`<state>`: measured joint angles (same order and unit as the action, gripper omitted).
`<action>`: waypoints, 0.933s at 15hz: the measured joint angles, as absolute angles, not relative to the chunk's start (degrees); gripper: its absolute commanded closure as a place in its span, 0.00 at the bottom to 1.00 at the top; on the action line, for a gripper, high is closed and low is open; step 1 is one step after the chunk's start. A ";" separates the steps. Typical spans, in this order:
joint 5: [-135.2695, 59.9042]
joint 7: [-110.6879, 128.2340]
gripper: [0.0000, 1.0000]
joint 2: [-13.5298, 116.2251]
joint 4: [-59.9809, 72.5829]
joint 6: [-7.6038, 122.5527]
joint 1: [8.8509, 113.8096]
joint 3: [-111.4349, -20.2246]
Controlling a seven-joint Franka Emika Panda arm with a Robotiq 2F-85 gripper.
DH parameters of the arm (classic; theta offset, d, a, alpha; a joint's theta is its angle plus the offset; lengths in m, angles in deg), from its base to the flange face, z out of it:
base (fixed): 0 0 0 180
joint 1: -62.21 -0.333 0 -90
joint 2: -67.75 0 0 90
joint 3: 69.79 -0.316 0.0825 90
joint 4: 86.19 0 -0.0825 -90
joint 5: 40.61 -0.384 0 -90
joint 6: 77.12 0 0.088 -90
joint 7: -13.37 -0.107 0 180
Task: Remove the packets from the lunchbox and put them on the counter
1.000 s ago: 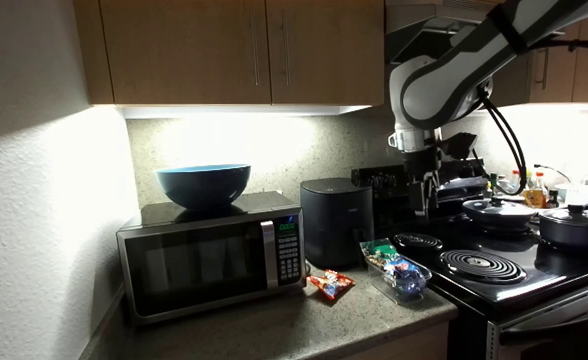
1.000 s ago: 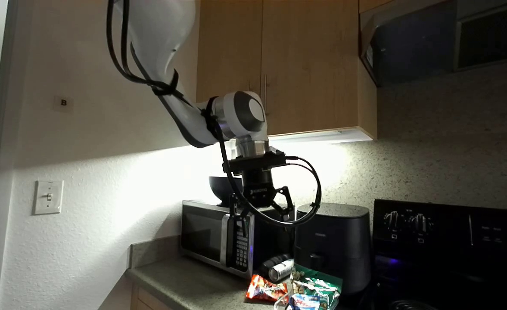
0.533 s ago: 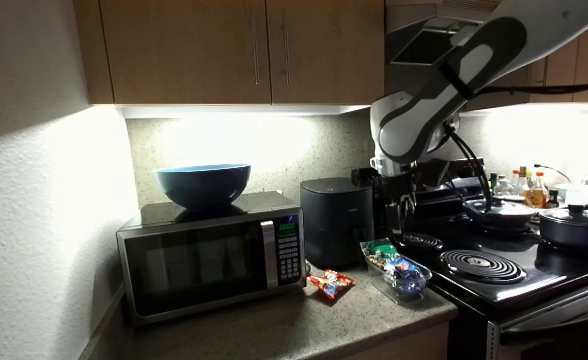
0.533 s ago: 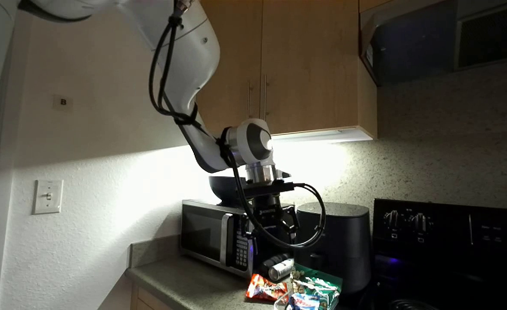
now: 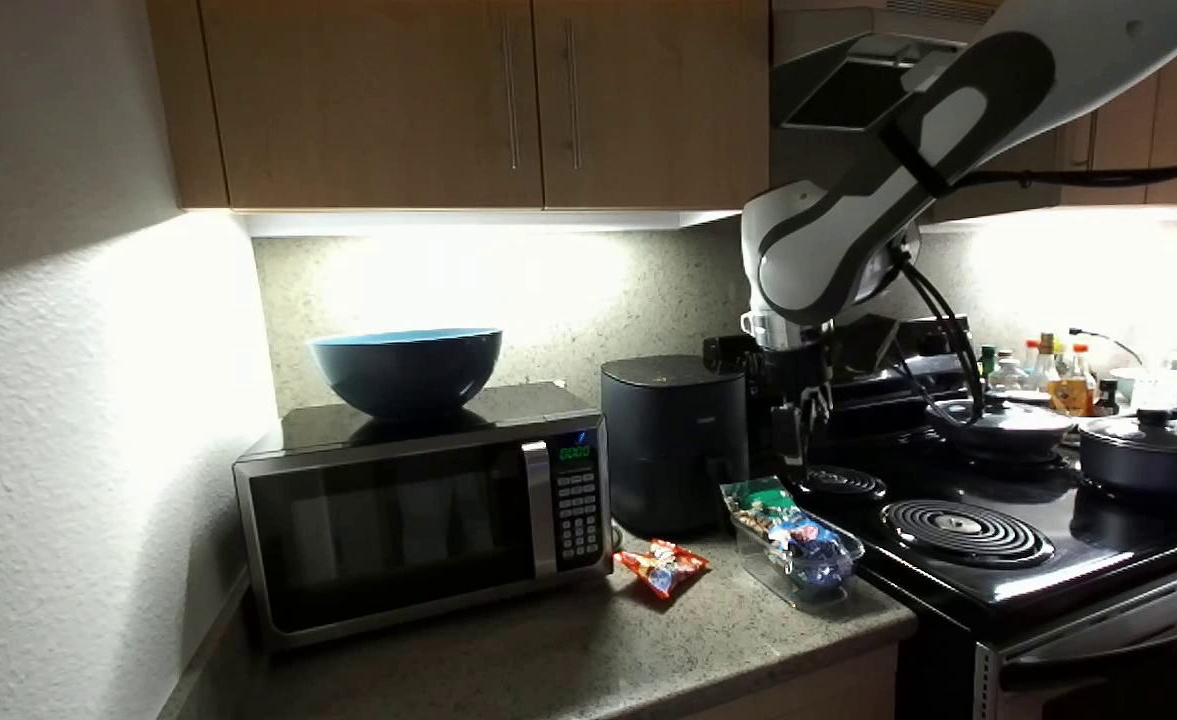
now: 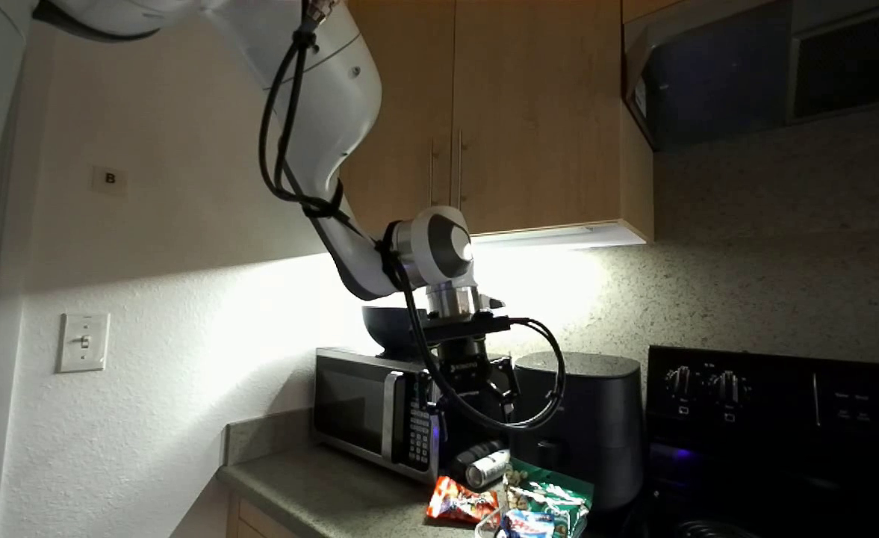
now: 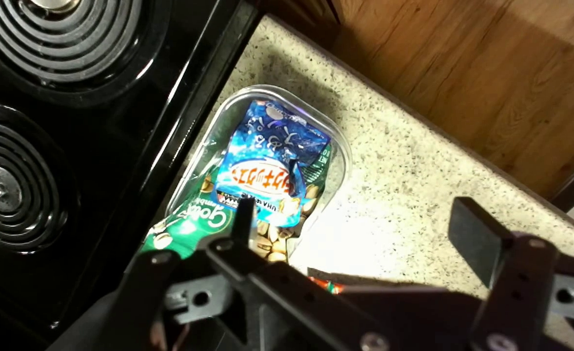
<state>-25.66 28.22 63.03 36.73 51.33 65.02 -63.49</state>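
Observation:
The clear plastic lunchbox [image 5: 778, 580] stands on the speckled counter [image 5: 588, 650] beside the stove; its rim [image 7: 344, 141] shows in the wrist view. In it lie a blue packet [image 7: 274, 156] and, beneath, a green packet [image 7: 196, 229] with pistachios pictured on it. A red-orange packet [image 5: 664, 568] lies on the counter, also seen in an exterior view [image 6: 460, 499]; in the wrist view, my finger mostly hides it. My gripper [image 7: 360, 231] is open and empty above the lunchbox and counter. One fingertip overlaps the packets in the wrist view, the other the counter.
A black boxy appliance [image 5: 675, 450] stands behind the lunchbox, left of it the microwave [image 5: 398, 530] with a blue bowl [image 5: 413, 375] on top. The stove [image 5: 948, 580] has coil burners and lidded pans [image 5: 1148, 455]. A can [image 6: 488, 468] lies near the red-orange packet.
Between one second and half a second ago my gripper came down towards the lunchbox, with the arm shifting sideways. Since then it has stayed still. The packets and lunchbox have not moved.

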 measured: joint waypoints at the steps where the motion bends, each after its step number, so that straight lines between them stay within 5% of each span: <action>1: -25.66 28.22 0.00 62.49 36.65 51.72 65.10 -63.48; 10: -25.64 28.06 0.02 47.78 29.00 56.51 67.33 -62.79; 12: -25.64 28.06 0.12 44.67 26.60 56.48 67.60 -62.55; 14: -25.64 28.06 0.36 41.81 24.25 56.25 67.96 -62.49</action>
<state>-25.64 28.06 41.81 24.25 56.25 67.96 -62.49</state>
